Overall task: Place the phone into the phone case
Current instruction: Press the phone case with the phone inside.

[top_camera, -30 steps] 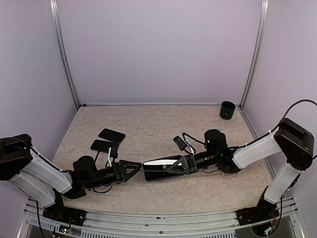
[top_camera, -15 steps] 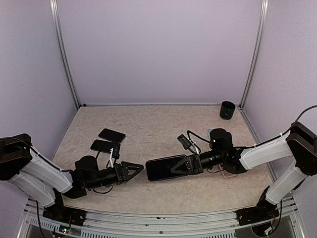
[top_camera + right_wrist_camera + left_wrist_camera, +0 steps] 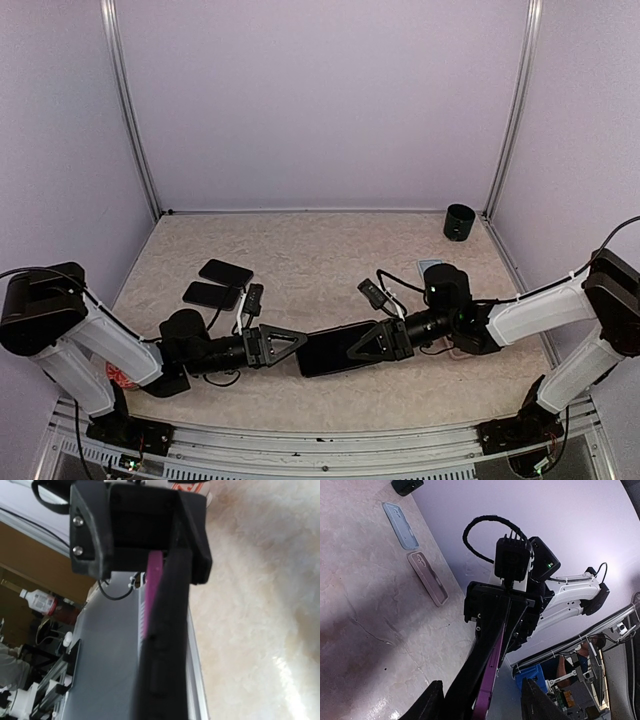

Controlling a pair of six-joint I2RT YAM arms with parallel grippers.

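Note:
My right gripper (image 3: pixel 358 347) is shut on a black phone (image 3: pixel 335 352) and holds it low over the table, pointing left. In the right wrist view the phone (image 3: pixel 162 645) shows edge-on with a purple strip along one side; I cannot tell whether that strip is a case. My left gripper (image 3: pixel 297 343) faces it, open, with its fingers either side of the phone's free end. In the left wrist view the phone (image 3: pixel 490 670) runs between the spread fingers (image 3: pixel 427 702). A purplish clear case (image 3: pixel 427 577) and a bluish clear case (image 3: pixel 400 524) lie on the table at the right.
Two more black phones (image 3: pixel 225 272) (image 3: pixel 211 294) lie at the left of the table. A black cup (image 3: pixel 459 221) stands at the back right corner. Cables loop above both wrists.
My right gripper has carried the phone nearer. My left gripper has moved right, and its open fingers now straddle the phone's free end.

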